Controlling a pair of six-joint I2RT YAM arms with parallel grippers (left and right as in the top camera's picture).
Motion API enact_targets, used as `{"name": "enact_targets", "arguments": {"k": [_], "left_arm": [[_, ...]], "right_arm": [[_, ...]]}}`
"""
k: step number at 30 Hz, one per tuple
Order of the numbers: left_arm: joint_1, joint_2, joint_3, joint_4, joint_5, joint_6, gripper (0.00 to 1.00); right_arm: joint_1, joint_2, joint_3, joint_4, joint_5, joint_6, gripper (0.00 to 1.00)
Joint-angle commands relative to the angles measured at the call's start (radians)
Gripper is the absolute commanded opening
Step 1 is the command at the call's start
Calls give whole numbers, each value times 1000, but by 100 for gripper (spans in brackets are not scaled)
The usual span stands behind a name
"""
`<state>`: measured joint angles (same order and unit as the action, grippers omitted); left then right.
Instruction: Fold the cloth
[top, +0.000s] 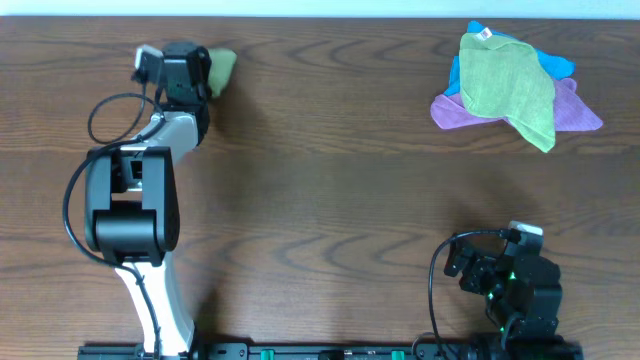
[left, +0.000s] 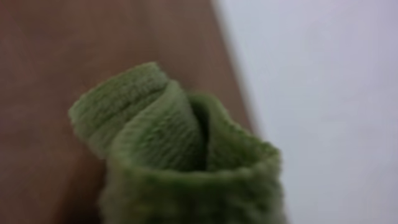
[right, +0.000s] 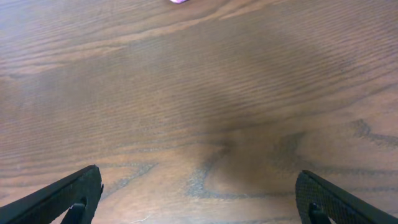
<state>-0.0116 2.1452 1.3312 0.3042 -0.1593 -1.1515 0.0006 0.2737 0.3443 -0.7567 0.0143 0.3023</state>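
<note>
1. The table (top: 330, 180) is dark wood. Its middle is bare from left to right, so there is wide room between the 2 arms. Beyond its far edge runs a white strip (top: 320, 8).
2. The left arm (top: 130, 200) reaches from the near edge up to the far left part of the table, close to the far edge.
3. At the far right 3 cloths lie in 1 heap, well apart from both arms: an olive-green cloth (top: 505, 90) on top, with a blue cloth (top: 558, 65) and a purple cloth (top: 582, 115) under it.
4. The cloth (top: 222, 68) is at the far left, near the far edge. It is bunched in the left gripper (top: 200, 75), which is clenched on it. From overhead only a small part shows, sticking out to the right of the gripper.
5. The left wrist view shows what the overhead view hides. The cloth (left: 174, 149) is gathered in thick rolled folds, and their long axis runs from the bottom of the picture toward the upper left. The fingers are not seen there.
6. The right gripper (right: 199, 177) is at the near right. Its jaws are released and spread wide over bare wood, and they grasp nothing.
</note>
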Motion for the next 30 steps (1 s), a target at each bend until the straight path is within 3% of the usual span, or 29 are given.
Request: {"name": "enact_targets", "arguments": {"k": [1, 4, 6, 7, 10, 15, 21, 30], "left_arm": [[-2, 9, 3, -79, -5, 14, 7], [-2, 9, 3, -142, -5, 14, 13], [-2, 9, 3, -165, -5, 14, 26], [-2, 9, 3, -173, -5, 15, 39], [-2, 9, 3, -192, 2, 14, 93], [-2, -16, 3, -282, 15, 3, 95], [-2, -149, 3, -549, 24, 8, 95], [-26, -442, 3, -779, 74, 302, 95]], "right_arm": [[7, -6, -6, 0, -4, -11, 99], [7, -6, -6, 0, -4, -11, 99], [7, -6, -6, 0, -4, -11, 99], [7, -6, -6, 0, -4, -11, 99], [7, -6, -6, 1, -4, -11, 99], [7, -6, -6, 0, -4, -11, 99], [7, -6, -6, 1, -4, -11, 99], [7, -6, -6, 0, -4, -11, 99]]}}
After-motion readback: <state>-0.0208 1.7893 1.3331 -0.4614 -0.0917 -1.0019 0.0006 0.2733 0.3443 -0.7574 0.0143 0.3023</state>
